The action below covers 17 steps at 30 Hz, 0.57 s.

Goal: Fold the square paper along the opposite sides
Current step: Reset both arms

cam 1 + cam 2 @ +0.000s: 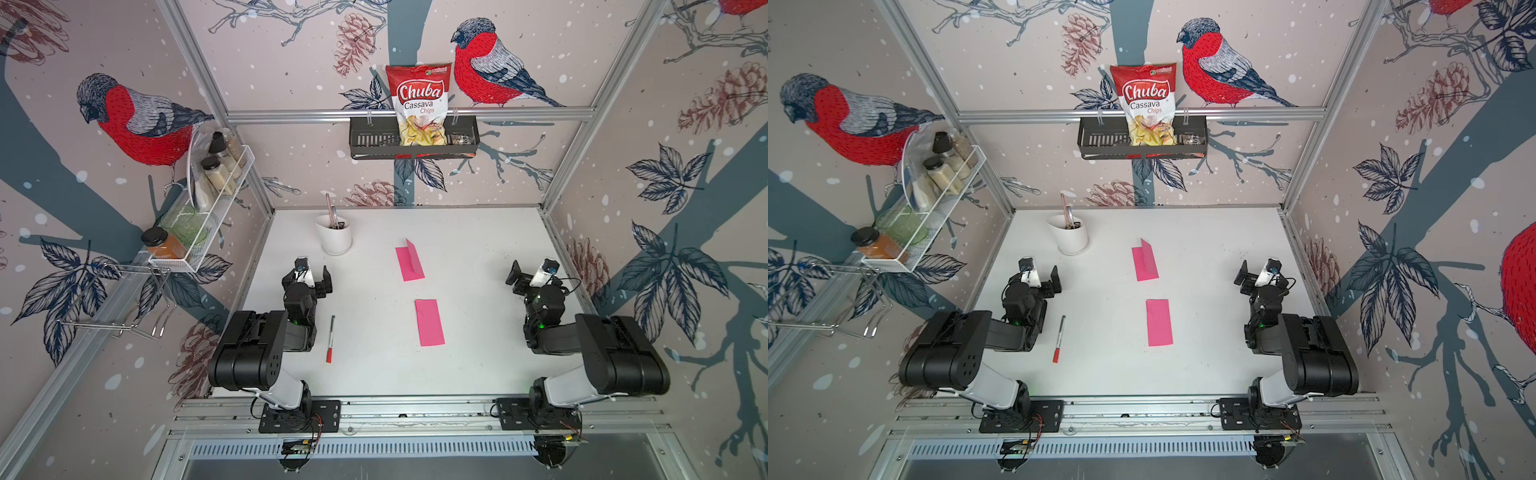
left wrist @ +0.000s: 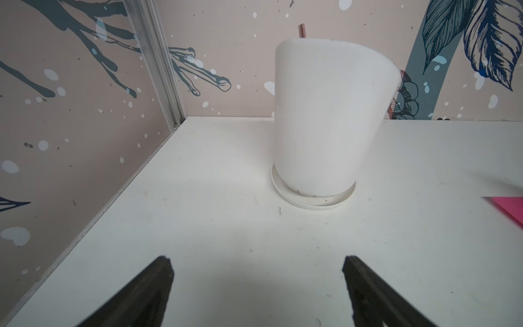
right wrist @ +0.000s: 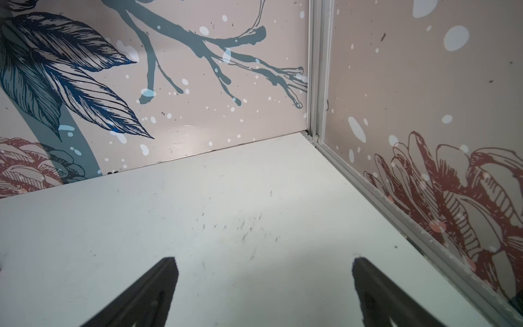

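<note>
Left wrist view shows the cup; the right, table. Far paper and near paper lie lengthwise front-to-back. Left gripper and right gripper gape, empty.

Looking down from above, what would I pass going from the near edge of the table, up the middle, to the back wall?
First the flat pink paper → then the pink paper with one flap standing up → last the chips bag, sitting in the black basket on the back wall.
</note>
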Motion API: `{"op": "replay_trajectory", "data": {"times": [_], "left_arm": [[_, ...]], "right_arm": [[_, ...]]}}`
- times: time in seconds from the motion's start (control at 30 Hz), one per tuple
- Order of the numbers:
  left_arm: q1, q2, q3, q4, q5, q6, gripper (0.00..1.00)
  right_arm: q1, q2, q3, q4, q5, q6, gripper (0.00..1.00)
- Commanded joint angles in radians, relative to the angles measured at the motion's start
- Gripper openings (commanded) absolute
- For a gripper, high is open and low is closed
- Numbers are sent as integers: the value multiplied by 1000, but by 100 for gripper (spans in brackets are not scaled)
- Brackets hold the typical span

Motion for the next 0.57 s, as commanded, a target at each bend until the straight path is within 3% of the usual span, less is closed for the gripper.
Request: {"op": "replay_trajectory", "data": {"times": [0.0,0.53], "left_arm": [[-2,-3,-33,111,20,-18,97],[1,-7,-30,98,38,-15,98]], "right_arm": [[10,1,7,-35,9,-11,100],[9,2,8,-36,9,-10,100]]}}
